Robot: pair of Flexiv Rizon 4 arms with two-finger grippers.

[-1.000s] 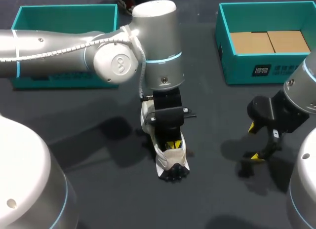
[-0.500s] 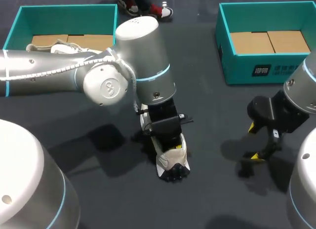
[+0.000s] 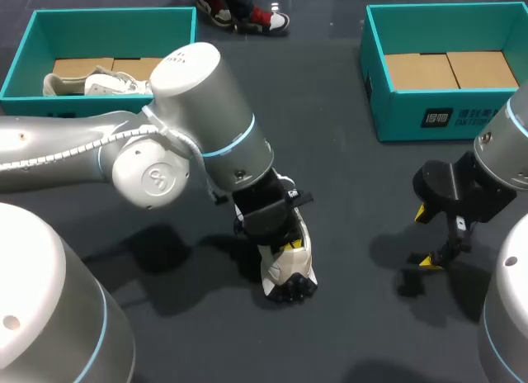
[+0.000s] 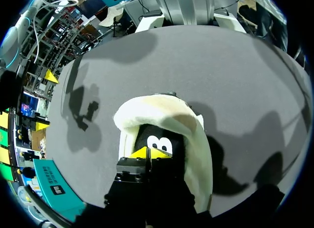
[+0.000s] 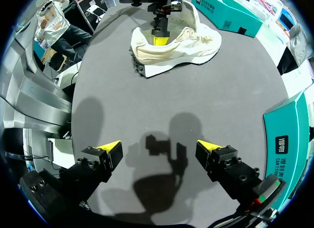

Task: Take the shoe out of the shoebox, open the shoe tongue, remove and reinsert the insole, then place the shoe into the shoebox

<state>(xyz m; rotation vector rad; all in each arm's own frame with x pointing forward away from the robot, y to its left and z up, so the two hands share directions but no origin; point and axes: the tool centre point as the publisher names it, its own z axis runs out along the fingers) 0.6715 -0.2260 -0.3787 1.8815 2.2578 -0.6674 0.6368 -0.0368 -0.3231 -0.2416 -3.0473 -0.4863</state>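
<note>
A cream shoe [image 3: 290, 271] with a black lugged sole lies on the dark table near the middle, heel toward the front edge. My left gripper [image 3: 286, 245] is down inside its opening, yellow tips pressed together and shut. In the left wrist view the left gripper [image 4: 149, 152] sits in the dark interior, ringed by the shoe's collar [image 4: 162, 107]; whether anything thin is pinched is hidden. The right wrist view shows the shoe [image 5: 189, 46] upright on its sole, far ahead of my right gripper [image 5: 159, 149], which stands wide open and empty. In the head view my right gripper [image 3: 425, 237] hovers well to the shoe's right.
A teal shoebox [image 3: 25, 53] at the back left holds another pale shoe [image 3: 95, 83]. A second teal shoebox [image 3: 375, 78] at the back right shows only its cardboard floor. My left arm's big wrist housing [image 3: 194, 127] hangs over the table left of the shoe.
My left arm's wrist has swung left and toward the front, uncovering the back-left box. Its gripper stays in the shoe, which has barely shifted. The right arm has not moved.
</note>
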